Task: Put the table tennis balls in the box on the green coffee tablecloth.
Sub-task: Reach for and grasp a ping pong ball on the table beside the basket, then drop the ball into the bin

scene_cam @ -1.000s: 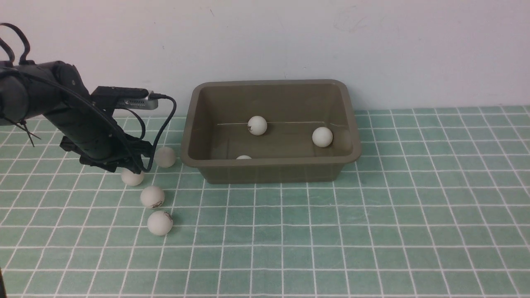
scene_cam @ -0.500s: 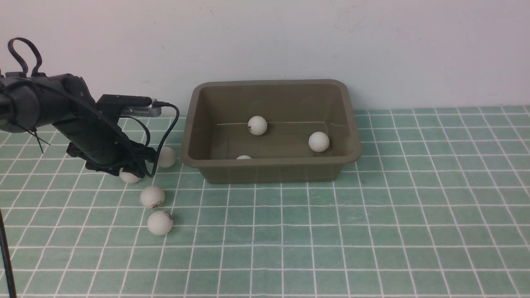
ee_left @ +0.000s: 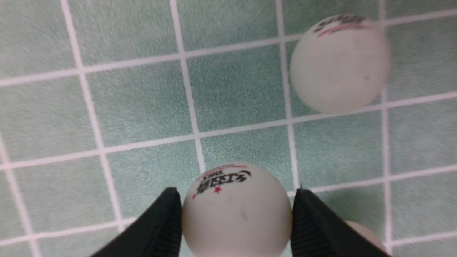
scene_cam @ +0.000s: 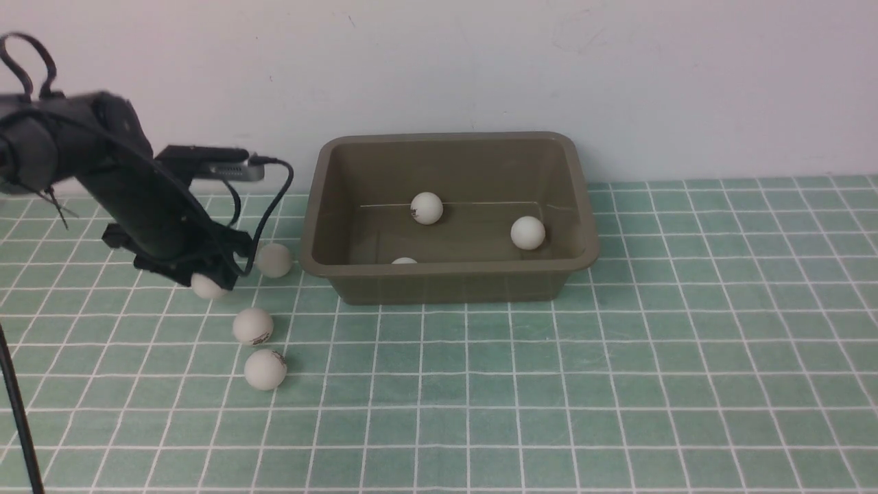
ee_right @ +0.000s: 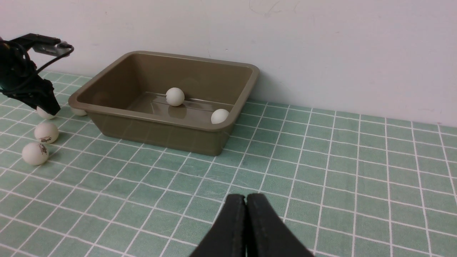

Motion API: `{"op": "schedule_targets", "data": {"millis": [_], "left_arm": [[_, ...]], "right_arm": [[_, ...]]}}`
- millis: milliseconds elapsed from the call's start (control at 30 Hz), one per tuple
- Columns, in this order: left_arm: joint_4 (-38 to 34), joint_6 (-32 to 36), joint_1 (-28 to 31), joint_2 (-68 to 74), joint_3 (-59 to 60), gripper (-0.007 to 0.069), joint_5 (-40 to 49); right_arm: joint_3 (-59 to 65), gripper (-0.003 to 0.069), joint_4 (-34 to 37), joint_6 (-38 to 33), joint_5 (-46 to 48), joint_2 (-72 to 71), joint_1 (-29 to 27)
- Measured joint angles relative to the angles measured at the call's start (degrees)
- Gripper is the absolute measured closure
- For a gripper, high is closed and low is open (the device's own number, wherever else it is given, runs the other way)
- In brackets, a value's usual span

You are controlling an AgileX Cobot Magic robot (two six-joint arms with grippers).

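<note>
Seven balls (ee_right: 35,153) counted: four out on the cloth (scene_cam: 617,384), three in the box (scene_cam: 453,288).

Far left: the left arm (scene_cam: 123,199) reaches down over the cloth, with a black cable (scene_cam: 278,199) looping off it. The left gripper (ee_left: 236,201) is closed part-way, its two black fingers (ee_left: 162,225) pressed on either side of one ball. This gripped ball (scene_cam: 206,287) has a printed mark with a red star facing the wrist camera. Cannot tell whether it rests on the cloth or sits just off it.

Just right of it, a second ball (scene_cam: 274,260) lies on the cloth near the box's left end, not touching the box. Nearer the robot lie a third ball (scene_cam: 252,326) and a fourth ball (scene_cam: 265,369), close together. Both carry dark print and both are loose on the cloth.

Centre: the box stands upright and open-topped on the cloth, close to the white wall (scene_cam: 617,82). Inside, a far ball (scene_cam: 426,208) sits left of the middle and a right-hand ball (scene_cam: 527,232) sits toward the right end. A near ball (scene_cam: 404,261) is tucked behind the front side, only its top showing.

Right: the right gripper (ee_right: 245,203) is out of the front view. Its own wrist view shows the fingers pressed flat together with nothing between them, above the cloth and well apart from the box.
</note>
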Motion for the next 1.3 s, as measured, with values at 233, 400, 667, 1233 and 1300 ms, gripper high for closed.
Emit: {"op": "schedule_targets", "data": {"millis": [233,400,667,1233,1300], "left_arm": [[-0.96,0.0,0.0,-1.27,-15.72,0.0272,16.67],[-9.28,2.16,-1.16,-1.79,-26.09,0.0272,19.69],[-13.67,8.18,-11.57,2.03,-27.1,0.0272,19.29],[-12.97,7.52,-13.28,11.44,-35.96,0.0193,20.45],[-12.03,7.26,-11.51,11.31,-39.82,0.0214,20.59]], "right_arm": [[0.0,0.0673,0.0,0.0,-0.05,0.0,0.0],[0.0,0.0673,0.0,0.0,-0.05,0.0,0.0],[0.0,0.0673,0.0,0.0,-0.05,0.0,0.0],[0.0,0.0673,1.5,0.0,-0.15,0.0,0.0],[0.0,0.0673,1.5,0.0,-0.15,0.0,0.0]]}}
